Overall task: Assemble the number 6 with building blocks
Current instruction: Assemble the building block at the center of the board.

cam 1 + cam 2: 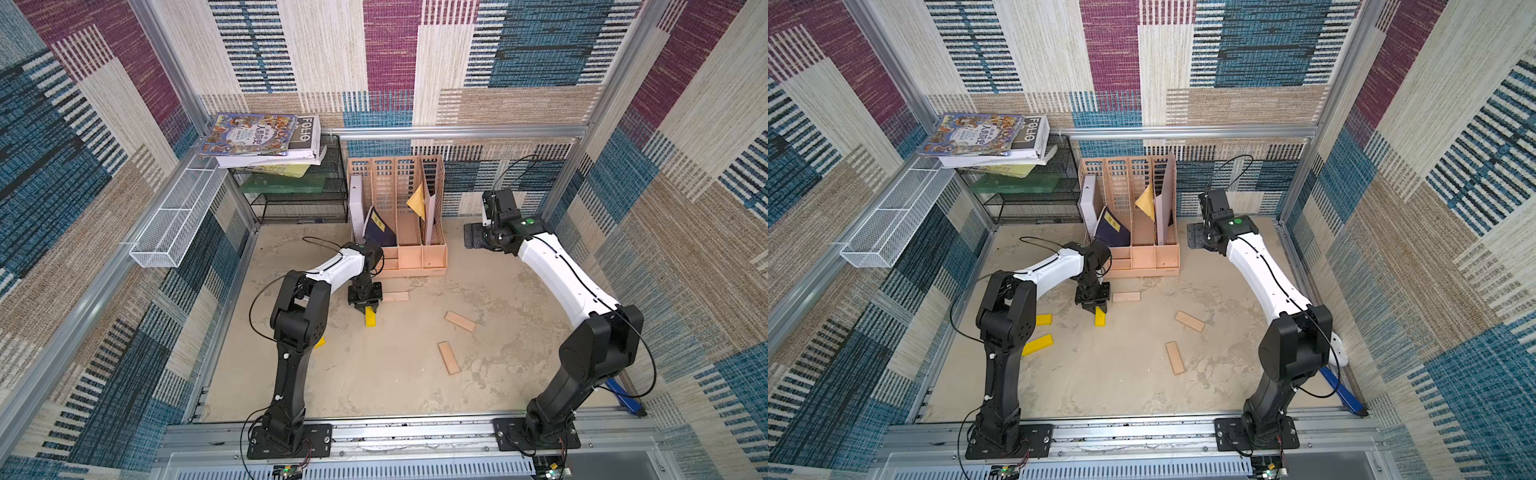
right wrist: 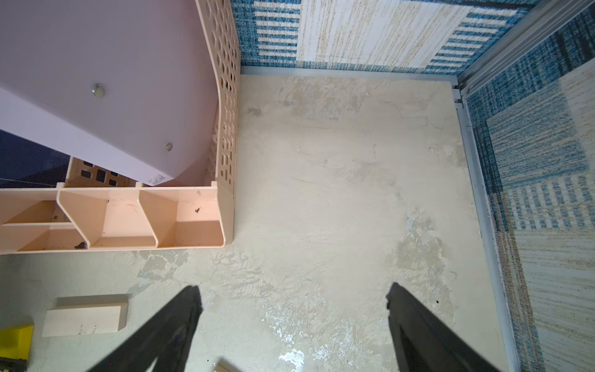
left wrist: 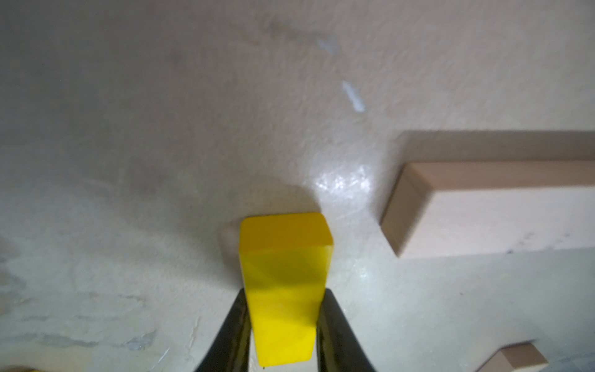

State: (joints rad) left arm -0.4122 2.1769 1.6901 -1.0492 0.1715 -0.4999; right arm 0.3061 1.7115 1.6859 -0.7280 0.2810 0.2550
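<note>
Beige tabletop (image 1: pixel 374 386) holds scattered planks (image 1: pixel 460 321), no 6 formed yet. Left gripper (image 1: pixel 367 310) pinches a yellow plank (image 1: pixel 371 320) beside a wooden plank (image 1: pixel 395 296); right gripper (image 2: pixel 293 290) gapes wide, empty, well apart.

Low in the centre of the frame I see my left end effector (image 3: pixel 284 294), its two black fingers (image 3: pixel 236 325) clamped on the sides of a yellow plank (image 3: pixel 285 257). At the right edge a pale wood plank (image 3: pixel 495 222) lies flat on the mottled tabletop (image 3: pixel 145 145), apart from the yellow one. The corner of a second pale plank (image 3: pixel 515 359) shows at lower right.
</note>
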